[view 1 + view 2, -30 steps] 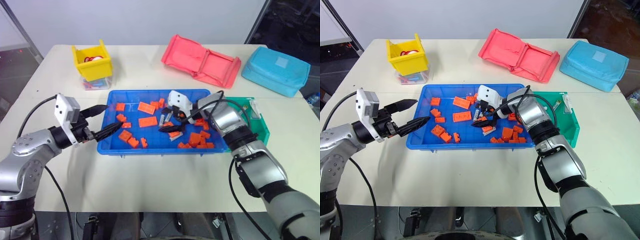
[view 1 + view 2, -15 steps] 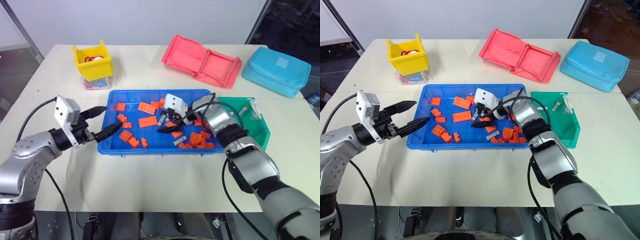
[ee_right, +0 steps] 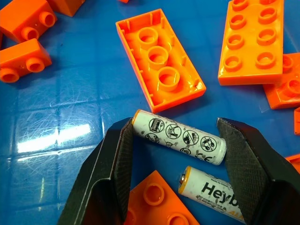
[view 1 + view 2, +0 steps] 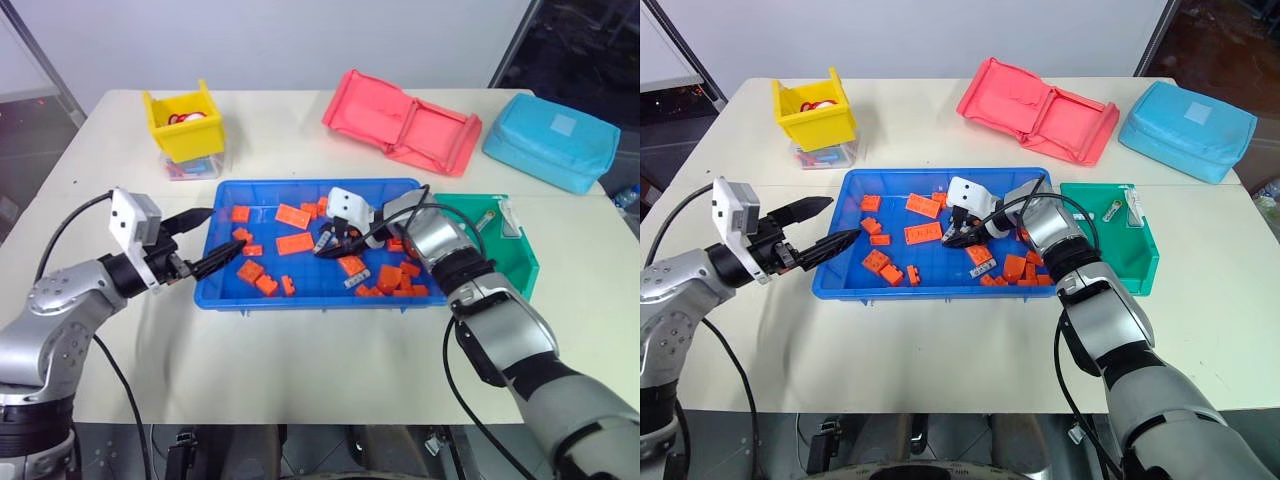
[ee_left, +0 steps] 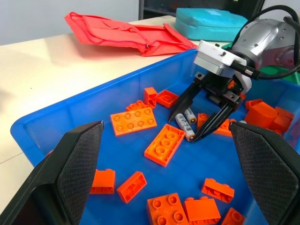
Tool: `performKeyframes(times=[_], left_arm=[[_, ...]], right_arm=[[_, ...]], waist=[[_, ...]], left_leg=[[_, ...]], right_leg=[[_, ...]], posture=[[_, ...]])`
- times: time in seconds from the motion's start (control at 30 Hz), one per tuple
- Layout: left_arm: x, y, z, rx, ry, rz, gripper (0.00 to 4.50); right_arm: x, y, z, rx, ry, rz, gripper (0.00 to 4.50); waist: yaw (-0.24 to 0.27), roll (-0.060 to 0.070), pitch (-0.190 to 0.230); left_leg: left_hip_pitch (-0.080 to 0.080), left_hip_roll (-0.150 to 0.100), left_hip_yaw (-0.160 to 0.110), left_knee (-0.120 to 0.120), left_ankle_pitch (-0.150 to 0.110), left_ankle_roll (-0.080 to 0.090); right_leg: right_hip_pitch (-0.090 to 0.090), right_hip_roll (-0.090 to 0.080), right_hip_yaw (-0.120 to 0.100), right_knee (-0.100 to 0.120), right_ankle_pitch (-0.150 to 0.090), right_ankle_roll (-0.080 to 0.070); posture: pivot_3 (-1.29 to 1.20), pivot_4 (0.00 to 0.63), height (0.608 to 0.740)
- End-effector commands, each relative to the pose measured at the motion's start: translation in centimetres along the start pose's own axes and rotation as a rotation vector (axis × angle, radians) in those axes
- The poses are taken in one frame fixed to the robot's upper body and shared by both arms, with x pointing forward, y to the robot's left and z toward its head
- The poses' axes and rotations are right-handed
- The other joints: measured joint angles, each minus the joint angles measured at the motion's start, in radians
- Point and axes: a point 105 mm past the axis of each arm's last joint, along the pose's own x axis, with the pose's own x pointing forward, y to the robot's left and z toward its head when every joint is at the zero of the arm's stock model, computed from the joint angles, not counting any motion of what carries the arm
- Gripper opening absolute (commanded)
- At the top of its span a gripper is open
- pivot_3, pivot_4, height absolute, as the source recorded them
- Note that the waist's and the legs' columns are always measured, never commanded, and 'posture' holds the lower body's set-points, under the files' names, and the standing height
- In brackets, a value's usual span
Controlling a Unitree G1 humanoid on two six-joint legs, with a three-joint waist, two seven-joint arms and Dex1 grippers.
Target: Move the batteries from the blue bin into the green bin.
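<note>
Since a second ago the right gripper (image 3: 174, 154) has narrowed around one battery (image 3: 178, 142) on the blue bin (image 4: 214, 290) floor; its fingers straddle the battery's ends, now clamped. Left gripper (image 5: 168, 159) stays wide open, farther away.

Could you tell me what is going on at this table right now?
The robot is sorting batteries out of a blue bin of orange blocks. Its right gripper is down in the bin, its fingers on either side of one battery, with a second battery beside it. The left gripper hangs open at the bin's left edge. The green bin waits to the right.
</note>
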Motion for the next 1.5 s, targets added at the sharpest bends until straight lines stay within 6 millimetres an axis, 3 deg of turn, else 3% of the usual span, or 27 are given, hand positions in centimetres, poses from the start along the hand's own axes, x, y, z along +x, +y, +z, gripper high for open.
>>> performKeyframes(times=[0.03,0.17,0.27,0.37,0.5,0.67,0.97,1.13,1.27,1.3,1.5], left_arm=[[0.0,-0.3,1.2,0.051,-0.038,-0.007,4.50],[0.1,-0.7,1.3,0.047,-0.036,-0.038,4.50],[0.7,-1.4,1.5,0.047,-0.037,-0.097,4.50],[1.4,-1.9,1.7,0.036,-0.047,-0.154,4.50],[2.9,-2.5,1.7,0.026,-0.060,-0.232,4.50],[4.7,-2.8,1.6,0.024,-0.060,-0.318,4.50],[5.5,-1.9,1.6,0.036,-0.044,-0.366,4.50],[5.6,-1.9,1.6,0.040,-0.042,-0.377,4.50],[5.4,-1.8,1.7,0.047,-0.039,-0.376,4.50],[5.3,-1.7,1.8,0.048,-0.038,-0.375,4.50],[4.9,-1.7,1.7,0.049,-0.028,-0.363,4.50]], right_arm=[[-0.6,-0.8,2.3,-0.042,-0.054,-0.034,2.18],[-3.5,-2.0,5.0,-0.057,-0.130,-0.075,2.18],[-8.3,-3.4,7.5,-0.064,-0.199,-0.155,2.18],[-13.0,-3.8,8.1,-0.047,-0.214,-0.219,2.18],[-18.5,-3.6,4.7,-0.010,-0.087,-0.344,2.18],[-22.5,-2.2,-0.1,0.101,0.042,-0.449,2.18],[-26.1,0.3,-5.7,0.210,0.201,-0.577,2.18],[-26.0,0.8,-6.9,0.247,0.206,-0.583,2.18],[-26.1,0.7,-7.9,0.244,0.238,-0.587,4.22],[-26.2,0.6,-8.0,0.243,0.241,-0.588,4.46],[-26.5,-0.2,-7.6,0.212,0.242,-0.611,4.46]], waist=[[0.000,0.000,0.000],[0.001,0.000,0.000],[0.006,0.001,0.001],[0.013,0.000,0.001],[0.030,0.000,0.000],[0.029,0.000,0.000],[0.017,0.000,0.001],[0.016,0.000,0.001],[0.014,0.000,0.001],[0.014,0.000,0.001],[0.010,0.000,0.001]], left_leg=[[0.000,0.000,0.000,0.000,0.000,0.000],[0.000,0.000,0.000,0.000,0.000,0.000],[-0.001,0.000,0.000,0.000,0.000,0.000],[-0.001,-0.001,-0.001,0.000,0.000,0.000],[-0.001,-0.001,-0.001,-0.001,0.000,0.000],[-0.001,-0.001,0.000,-0.001,0.000,0.001],[-0.001,0.001,0.001,0.000,0.000,0.001],[-0.001,0.001,0.001,0.000,0.000,0.001],[-0.001,0.001,0.001,0.000,0.000,0.001],[-0.001,0.001,0.001,0.000,0.000,0.001],[-0.001,0.001,0.001,0.000,0.000,0.001]], right_leg=[[0.000,0.000,0.000,0.000,0.000,0.000],[0.000,0.000,0.000,0.000,0.000,0.000],[0.000,0.000,0.000,0.000,0.000,0.000],[0.000,-0.001,-0.001,-0.001,0.000,0.000],[0.002,-0.001,-0.001,-0.005,0.000,0.000],[0.003,-0.001,-0.001,-0.007,0.000,0.000],[0.002,0.001,0.000,-0.006,0.000,0.000],[0.002,0.001,0.000,-0.006,0.000,0.000],[0.002,0.001,0.000,-0.006,0.000,0.000],[0.002,0.001,0.000,-0.006,0.000,0.000],[0.002,0.001,0.000,-0.006,0.000,0.000]], posture=[[0.00,0.150,0.740],[0.00,0.150,0.740],[0.00,0.150,0.740],[0.00,0.150,0.740],[0.00,0.150,0.740],[0.00,0.150,0.740],[0.00,0.150,0.740],[0.00,0.150,0.740],[0.00,0.150,0.740],[0.00,0.150,0.740],[0.00,0.150,0.740]])
